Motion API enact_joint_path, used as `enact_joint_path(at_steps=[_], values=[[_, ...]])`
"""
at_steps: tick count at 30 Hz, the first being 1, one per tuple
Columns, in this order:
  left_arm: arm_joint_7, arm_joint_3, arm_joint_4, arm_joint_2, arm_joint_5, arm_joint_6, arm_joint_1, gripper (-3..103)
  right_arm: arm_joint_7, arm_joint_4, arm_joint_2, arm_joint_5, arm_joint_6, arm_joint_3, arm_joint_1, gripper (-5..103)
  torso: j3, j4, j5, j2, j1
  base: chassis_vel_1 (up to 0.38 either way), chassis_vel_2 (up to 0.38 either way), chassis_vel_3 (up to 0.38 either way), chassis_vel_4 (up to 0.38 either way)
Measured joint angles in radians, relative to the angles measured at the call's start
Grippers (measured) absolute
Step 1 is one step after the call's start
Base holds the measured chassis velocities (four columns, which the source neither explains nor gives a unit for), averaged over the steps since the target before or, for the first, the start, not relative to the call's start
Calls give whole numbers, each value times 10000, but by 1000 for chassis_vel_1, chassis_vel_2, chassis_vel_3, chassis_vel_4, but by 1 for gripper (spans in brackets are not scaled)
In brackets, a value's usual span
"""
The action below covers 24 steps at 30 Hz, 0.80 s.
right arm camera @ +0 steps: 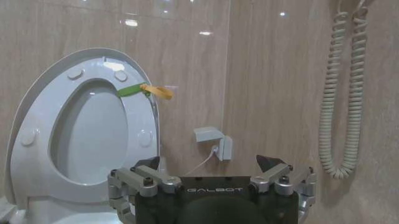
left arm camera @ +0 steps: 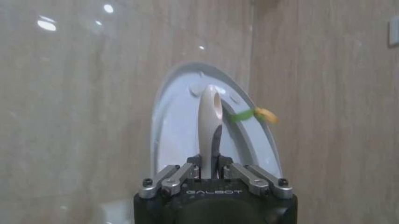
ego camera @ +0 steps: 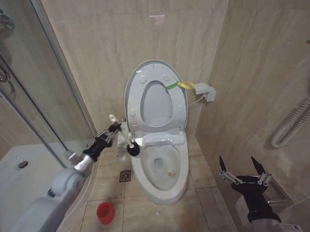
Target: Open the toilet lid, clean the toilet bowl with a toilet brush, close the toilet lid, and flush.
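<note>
The left claw (ego camera: pixel 114 131) is clamped on the thin white handle of the toilet brush (ego camera: pixel 126 138), which it holds beside the left rim of the toilet bowl (ego camera: pixel 161 172), close to the hinge end. The brush's dark bristle head (ego camera: pixel 133 150) hangs low, just at the bowl's left edge; whether it touches the rim cannot be told. In the left wrist view the fingers (left arm camera: pixel 181 175) sit close together with the pale handle (left arm camera: pixel 210 121) rising from between them, and the raised lid stands behind it.

The left arm (ego camera: pixel 53 198) reaches in from the lower left, past the glass shower screen (ego camera: pixel 28 94).

The toilet lid (ego camera: pixel 134 90) stands upright against the tiled back wall, with the ring seat (ego camera: pixel 156 102) folded up against it. A yellow-green strap loop (ego camera: pixel 178 85) sticks out from the lid's right edge. The bowl below lies open.

A small round red holder cup (ego camera: pixel 104 212) sits on the floor tiles to the left of the bowl's front, well apart from the brush. A floor drain (ego camera: pixel 125 176) lies between the cup and the toilet's base.

The right claw (ego camera: pixel 241 172) hovers low on the right side, well apart from the toilet, its fingers spread wide and holding nothing. A coiled white hose (right arm camera: pixel 339 102) hangs on the right wall, and a small white wall box (right arm camera: pixel 214 140) is mounted just right of the lid.
</note>
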State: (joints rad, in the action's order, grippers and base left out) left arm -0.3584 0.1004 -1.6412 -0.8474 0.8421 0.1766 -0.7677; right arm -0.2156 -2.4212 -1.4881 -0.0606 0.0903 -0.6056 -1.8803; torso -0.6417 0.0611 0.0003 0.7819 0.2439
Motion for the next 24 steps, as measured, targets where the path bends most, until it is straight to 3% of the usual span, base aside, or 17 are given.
enact_joint_path(at_steps=[10, 15, 24], values=[[-347, -1987, 1531, -1044, -86, 185, 1659, 16, 0, 0, 0, 0, 0, 0, 0, 100, 1, 2, 0, 1, -1, 0, 0, 0, 0], [-550, -2631, 2716, -1583, -157, 387, 2171, 16, -1, 0, 0, 0, 0, -1, 0, 100, 0, 3, -1, 1, 0, 0, 0, 0, 0], [-661, -3270, 3843, -2333, -52, 475, 2368, 16, 0, 0, 0, 0, 0, -1, 0, 100, 0, 3, -3, 1, 0, 0, 0, 0, 0]])
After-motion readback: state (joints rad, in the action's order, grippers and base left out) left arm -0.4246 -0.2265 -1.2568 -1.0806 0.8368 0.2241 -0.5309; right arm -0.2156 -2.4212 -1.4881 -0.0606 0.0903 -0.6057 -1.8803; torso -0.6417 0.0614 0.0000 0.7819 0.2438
